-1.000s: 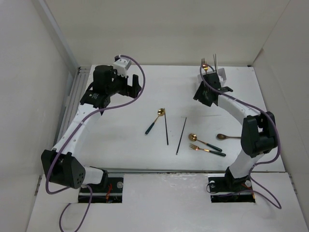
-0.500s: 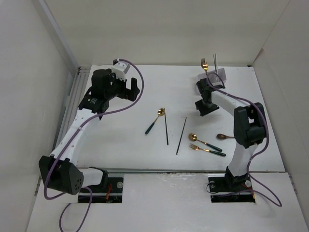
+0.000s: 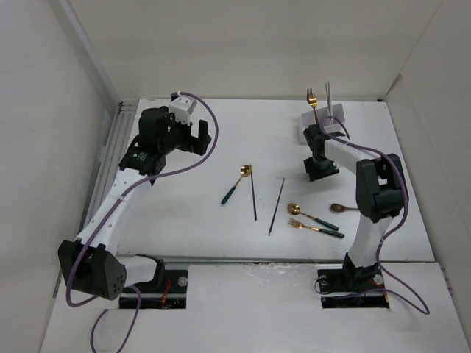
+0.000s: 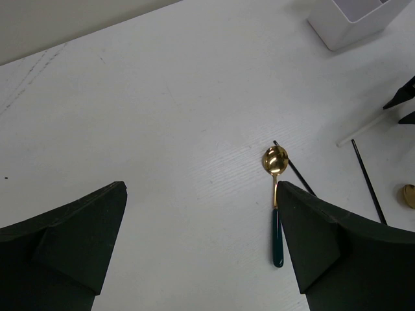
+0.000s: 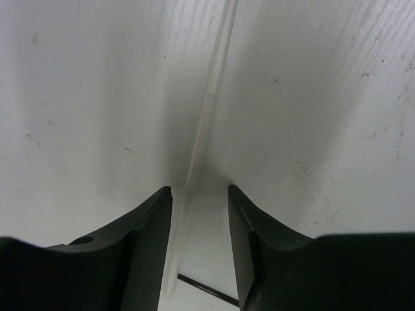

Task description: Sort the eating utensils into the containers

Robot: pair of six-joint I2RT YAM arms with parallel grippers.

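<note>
Two pieces already stand upright in the white holder (image 3: 336, 115) at the far side of the table (image 3: 184, 220): a gold fork (image 3: 312, 99) and a thin silver piece (image 3: 327, 94) that I take for chopsticks, though I cannot tell which compartments they sit in. Seven lie flat on the near side of the holder. To its left are a green-handled gold spoon (image 3: 237, 184), a dark chopstick (image 3: 254, 195) and a second dark chopstick (image 3: 277, 206). Nearer me are another gold spoon (image 3: 312, 215), a green-handled fork (image 3: 315, 228) and a brown spoon (image 3: 346, 208). A pale stick (image 5: 214, 97) lies just in front of the holder. My right tool (image 5: 199, 188) is down over that stick, jaws partly apart, straddling it without touching. My left tool (image 4: 201, 188) hangs well left of the holder, jaws wide and empty. I judge the sorting roughly a quarter done. The table is white and lightly scuffed, boxed in by plain white walls (image 3: 243, 44).
</note>
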